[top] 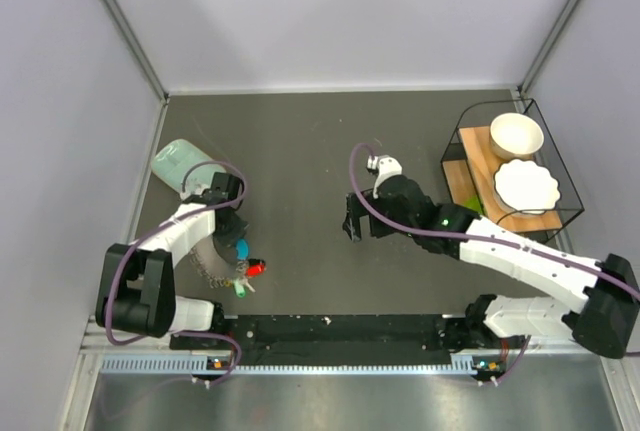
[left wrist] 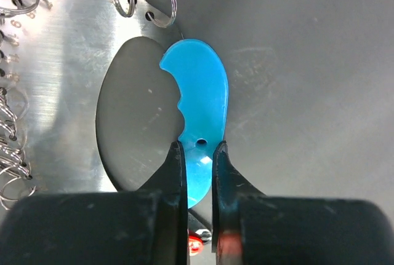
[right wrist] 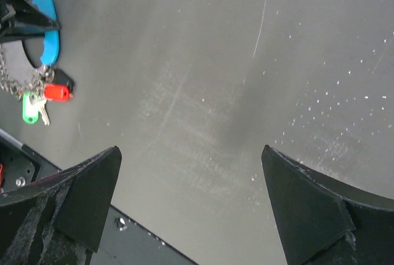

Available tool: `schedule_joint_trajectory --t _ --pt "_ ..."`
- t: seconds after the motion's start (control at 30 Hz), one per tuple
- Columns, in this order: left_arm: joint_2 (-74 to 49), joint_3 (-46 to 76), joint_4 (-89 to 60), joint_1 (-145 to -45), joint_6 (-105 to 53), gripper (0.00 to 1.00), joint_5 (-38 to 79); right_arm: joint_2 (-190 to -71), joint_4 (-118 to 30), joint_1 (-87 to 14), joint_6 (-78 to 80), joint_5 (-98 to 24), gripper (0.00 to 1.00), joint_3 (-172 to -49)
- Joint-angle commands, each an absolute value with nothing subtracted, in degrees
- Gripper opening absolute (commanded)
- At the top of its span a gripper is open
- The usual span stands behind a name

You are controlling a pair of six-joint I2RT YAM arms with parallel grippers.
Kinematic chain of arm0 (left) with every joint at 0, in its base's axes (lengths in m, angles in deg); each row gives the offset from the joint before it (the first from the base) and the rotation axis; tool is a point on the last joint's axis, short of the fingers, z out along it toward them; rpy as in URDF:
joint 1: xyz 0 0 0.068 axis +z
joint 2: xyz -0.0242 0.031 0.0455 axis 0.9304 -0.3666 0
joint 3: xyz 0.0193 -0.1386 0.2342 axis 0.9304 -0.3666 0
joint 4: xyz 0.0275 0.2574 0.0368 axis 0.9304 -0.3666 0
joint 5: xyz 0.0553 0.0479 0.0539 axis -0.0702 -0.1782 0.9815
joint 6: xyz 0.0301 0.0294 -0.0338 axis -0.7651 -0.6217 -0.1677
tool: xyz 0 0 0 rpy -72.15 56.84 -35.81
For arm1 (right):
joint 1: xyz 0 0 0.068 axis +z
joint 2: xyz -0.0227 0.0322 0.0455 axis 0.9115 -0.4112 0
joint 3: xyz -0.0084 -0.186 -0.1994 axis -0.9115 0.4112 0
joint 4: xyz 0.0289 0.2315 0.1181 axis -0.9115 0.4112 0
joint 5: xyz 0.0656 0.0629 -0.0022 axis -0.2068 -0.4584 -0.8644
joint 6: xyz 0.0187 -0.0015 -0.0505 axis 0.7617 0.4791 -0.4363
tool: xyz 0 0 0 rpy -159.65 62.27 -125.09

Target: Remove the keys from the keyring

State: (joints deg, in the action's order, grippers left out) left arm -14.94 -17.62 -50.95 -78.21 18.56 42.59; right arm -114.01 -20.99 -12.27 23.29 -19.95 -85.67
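Note:
The keyring lies at the left of the dark table: a bright blue curved handle joined to a pale grey fan-shaped piece edged with small split rings. My left gripper is shut on the blue handle, and the metal fan is to its left. A red-headed key and a green-headed key hang from the ring's near end. The right wrist view shows the blue handle, red key and green key. My right gripper is open and empty over bare table, apart from the keys.
A mint-green rounded container lies at the far left behind my left gripper. A wire rack at the right holds a white bowl and a white plate. A black rail runs along the near edge.

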Motion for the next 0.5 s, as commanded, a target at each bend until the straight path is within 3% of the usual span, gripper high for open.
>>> schedule_joint_trajectory --t 0.0,0.27,0.47 --pt "-13.5 -18.0 -48.9 -79.1 14.8 0.0 33.3 -118.5 -22.6 -12.5 25.8 -17.5 0.99 -92.5" --pt "-5.4 -17.3 -45.3 -83.7 5.9 0.0 23.8 -121.0 -31.1 -13.6 32.6 -19.9 0.99 -93.7" --pt "1.1 -19.2 -42.0 -86.7 3.8 0.0 18.7 -127.8 -37.6 -19.7 40.5 -32.4 0.96 -94.3"
